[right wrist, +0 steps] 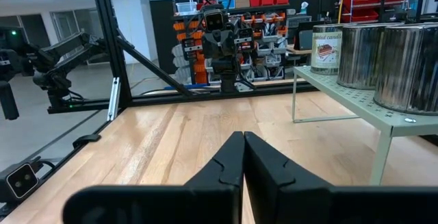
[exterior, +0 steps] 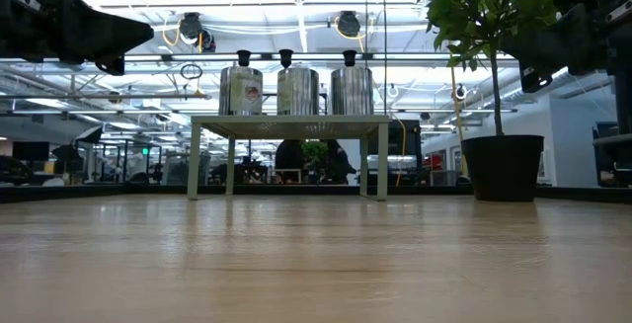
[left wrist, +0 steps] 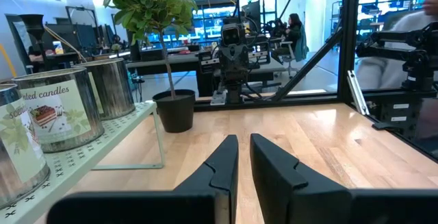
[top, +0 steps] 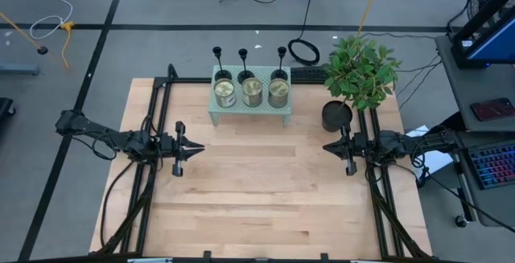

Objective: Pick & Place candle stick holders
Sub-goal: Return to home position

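left pincer, empty with a narrow gap between its fingers, hovers over the left of the light wooden table; right pincer, fingers pressed together, hovers at the right. three small black thin-stemmed candle stick holders stand on the far edge of the pale-green perforated shelf, behind three silvery round tins.

Shiny metal tins, matt holders (metal, perhaps), smooth wood table.

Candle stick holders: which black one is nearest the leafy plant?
The right-hand candle stick holder in the high view, behind the last tin, closest to the plant; the other two stand farther left.
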